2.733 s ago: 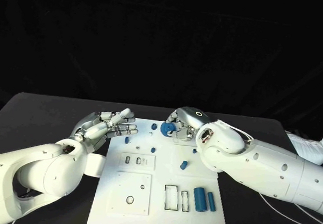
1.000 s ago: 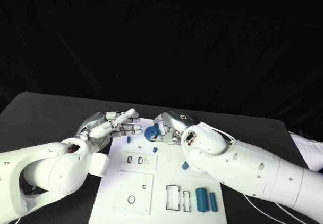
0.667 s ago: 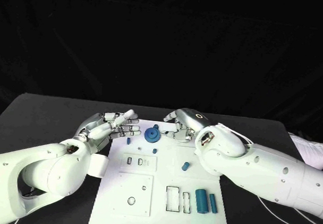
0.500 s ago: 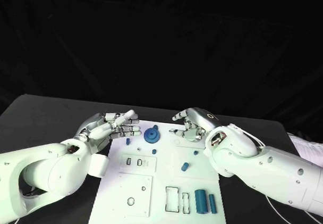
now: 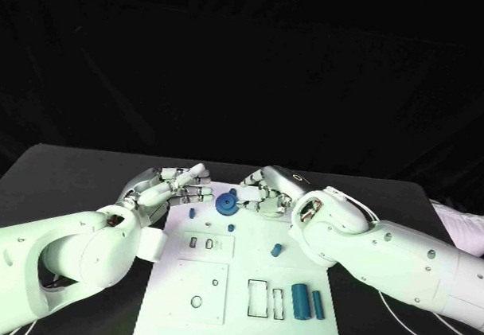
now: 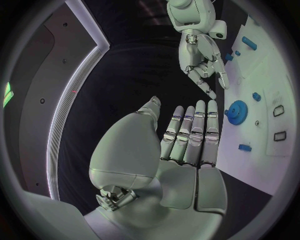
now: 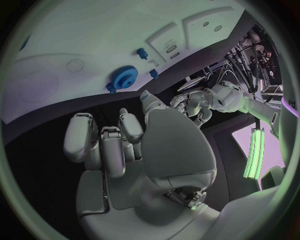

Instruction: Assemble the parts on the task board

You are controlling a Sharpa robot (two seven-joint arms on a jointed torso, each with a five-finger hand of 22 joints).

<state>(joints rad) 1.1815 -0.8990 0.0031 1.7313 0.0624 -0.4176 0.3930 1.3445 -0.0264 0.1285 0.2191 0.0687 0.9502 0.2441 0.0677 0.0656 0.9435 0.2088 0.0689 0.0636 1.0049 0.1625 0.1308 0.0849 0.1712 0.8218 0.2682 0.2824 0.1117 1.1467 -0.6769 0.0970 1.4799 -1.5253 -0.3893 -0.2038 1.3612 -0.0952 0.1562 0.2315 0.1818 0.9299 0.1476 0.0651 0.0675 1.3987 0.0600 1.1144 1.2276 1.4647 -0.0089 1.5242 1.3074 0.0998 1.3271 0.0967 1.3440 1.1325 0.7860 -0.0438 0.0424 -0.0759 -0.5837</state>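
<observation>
Blue gear (image 5: 226, 203) sits at the far end of the task board (image 5: 238, 327), between my two hands. My right hand (image 5: 270, 193) hovers just right of the gear, fingers (image 7: 128, 126) half curled, holding nothing. My left hand (image 5: 169, 190) is just left of the gear over the board's edge, fingers (image 6: 190, 135) straight and together, also holding nothing. Whether the gear is fully seated I cannot tell. Judgement: check its seating with a light press from directly above, keeping clear of the small blue pegs (image 5: 192, 211) near it.
</observation>
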